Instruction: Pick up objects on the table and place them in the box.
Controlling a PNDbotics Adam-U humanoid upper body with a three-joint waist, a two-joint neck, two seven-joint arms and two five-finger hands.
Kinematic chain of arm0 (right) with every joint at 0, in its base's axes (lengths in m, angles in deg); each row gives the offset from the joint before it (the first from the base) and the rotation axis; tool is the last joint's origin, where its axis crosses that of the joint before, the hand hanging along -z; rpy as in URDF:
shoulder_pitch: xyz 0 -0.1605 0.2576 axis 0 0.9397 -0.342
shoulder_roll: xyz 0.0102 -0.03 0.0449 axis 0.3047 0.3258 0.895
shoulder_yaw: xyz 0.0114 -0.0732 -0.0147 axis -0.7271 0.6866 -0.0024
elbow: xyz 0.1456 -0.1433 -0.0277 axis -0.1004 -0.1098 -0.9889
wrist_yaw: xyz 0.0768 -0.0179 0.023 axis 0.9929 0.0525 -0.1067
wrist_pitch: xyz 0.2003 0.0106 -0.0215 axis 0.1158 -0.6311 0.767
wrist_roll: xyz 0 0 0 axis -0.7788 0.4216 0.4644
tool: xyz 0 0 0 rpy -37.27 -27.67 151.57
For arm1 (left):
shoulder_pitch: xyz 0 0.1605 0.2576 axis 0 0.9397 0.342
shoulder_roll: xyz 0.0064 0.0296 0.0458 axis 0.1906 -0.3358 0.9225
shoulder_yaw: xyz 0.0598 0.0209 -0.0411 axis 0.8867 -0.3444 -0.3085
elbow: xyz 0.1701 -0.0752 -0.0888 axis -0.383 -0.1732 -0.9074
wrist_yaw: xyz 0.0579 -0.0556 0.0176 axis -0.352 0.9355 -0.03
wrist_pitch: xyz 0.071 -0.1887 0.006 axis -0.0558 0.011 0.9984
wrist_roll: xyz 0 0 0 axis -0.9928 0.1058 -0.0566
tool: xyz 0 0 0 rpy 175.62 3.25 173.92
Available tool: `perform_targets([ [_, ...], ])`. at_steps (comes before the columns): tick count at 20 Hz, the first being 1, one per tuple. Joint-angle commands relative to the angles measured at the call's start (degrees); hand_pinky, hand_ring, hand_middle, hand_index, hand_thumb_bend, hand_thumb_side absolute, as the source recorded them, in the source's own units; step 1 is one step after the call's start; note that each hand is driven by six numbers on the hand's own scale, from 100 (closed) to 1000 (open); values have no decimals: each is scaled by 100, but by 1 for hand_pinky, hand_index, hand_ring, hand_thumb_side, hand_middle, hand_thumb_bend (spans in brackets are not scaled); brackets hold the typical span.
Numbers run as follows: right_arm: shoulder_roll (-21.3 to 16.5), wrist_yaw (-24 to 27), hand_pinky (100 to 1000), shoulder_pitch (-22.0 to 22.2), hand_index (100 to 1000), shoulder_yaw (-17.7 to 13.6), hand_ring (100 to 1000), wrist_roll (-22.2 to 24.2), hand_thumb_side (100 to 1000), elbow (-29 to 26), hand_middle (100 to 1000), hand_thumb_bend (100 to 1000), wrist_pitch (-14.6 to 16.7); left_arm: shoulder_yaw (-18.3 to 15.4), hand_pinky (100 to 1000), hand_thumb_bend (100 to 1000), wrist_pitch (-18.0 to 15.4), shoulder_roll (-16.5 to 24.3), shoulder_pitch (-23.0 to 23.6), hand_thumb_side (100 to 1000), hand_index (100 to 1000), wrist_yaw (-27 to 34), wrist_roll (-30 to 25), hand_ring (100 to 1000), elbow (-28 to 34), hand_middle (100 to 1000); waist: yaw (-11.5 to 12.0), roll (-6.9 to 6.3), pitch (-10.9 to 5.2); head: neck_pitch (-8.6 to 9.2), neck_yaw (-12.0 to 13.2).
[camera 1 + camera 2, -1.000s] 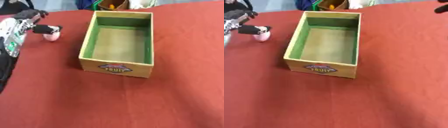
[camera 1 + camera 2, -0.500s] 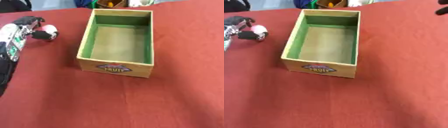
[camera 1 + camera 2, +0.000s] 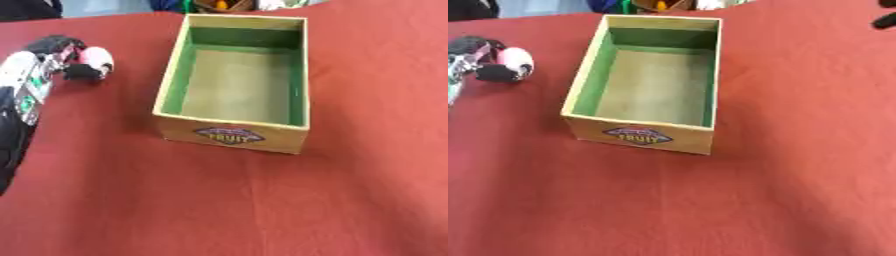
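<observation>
Word "FRUIT" in yellow letters on dark diamond-shaped label (image 3: 229,135), on near outer wall of box (image 3: 175,80), at 6 o'clock side, smaller print above it unreadable

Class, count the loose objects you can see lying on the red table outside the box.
1: a small pink and white object left of the box, with the left hand closed around it. The hand may hide others.

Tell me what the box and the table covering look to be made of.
Box: probably cardboard or thin wood, matte. Its straight thin walls are tan outside and green inside, with a printed FRUIT label on the front.

Table covering: looks like red cloth, matte and without shine, with soft creases and faint wrinkles across it.

The material of the pinkish-white object at the left robot hand cannot be told.
</observation>
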State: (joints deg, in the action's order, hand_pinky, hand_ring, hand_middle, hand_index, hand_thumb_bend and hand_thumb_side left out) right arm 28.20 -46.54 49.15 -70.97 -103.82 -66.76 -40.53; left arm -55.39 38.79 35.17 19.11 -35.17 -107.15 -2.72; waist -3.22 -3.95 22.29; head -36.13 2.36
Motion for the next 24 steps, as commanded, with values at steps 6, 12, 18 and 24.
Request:
perform_targets([
  [6,-60,-39,539,-35,795,-48,641,-46,595,-112,605,100,-36,-29,623,100,-87,114,-33,569,749,588,215,699,98,611,26,45,-118,47,5],
  [12,-42,-44,539,-20,794,-58,640,-75,594,-112,604,100,-58,8,595,100,-53,105,-22,347,708,1169,287,625,151,569,44,54,-137,27,-3],
  [18,-16,-39,539,12,794,-64,640,-91,595,-112,604,100,-75,97,541,100,87,159,-20,447,677,1505,437,557,417,540,115,57,-202,-31,-31],
  [24,10,-26,540,43,794,-79,640,-108,599,-112,604,100,-89,219,513,100,108,204,-29,479,658,1386,666,525,814,525,168,64,-297,-86,-83],
])
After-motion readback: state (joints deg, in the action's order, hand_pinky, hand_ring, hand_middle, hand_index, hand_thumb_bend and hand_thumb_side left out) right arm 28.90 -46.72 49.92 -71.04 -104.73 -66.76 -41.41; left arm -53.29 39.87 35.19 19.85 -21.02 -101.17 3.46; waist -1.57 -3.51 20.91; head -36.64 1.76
